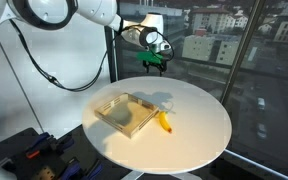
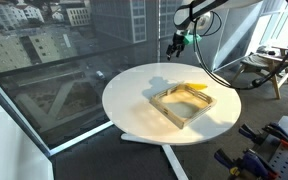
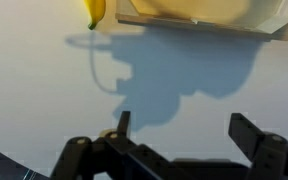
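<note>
Dark fingers (image 3: 122, 125) fill the bottom of the wrist view, spread wide apart with nothing between them, so the gripper (image 3: 181, 128) is released and empty. It hangs high over the white tabletop (image 3: 44, 90), off to one side of the tray (image 3: 199, 22) and well apart from it. That height likely explains why its shadow (image 3: 174, 75) spreads large and soft across the bare surface just short of the tray's wall. The banana (image 1: 164, 121) lies flat on the tabletop outside the tray, just beside one wall. Whether it touches the wood cannot be told. Resting on its curved side, it seems steady and unlikely to roll. The shallow wooden tray sits near the tabletop's middle, open side up, and looks empty
</note>
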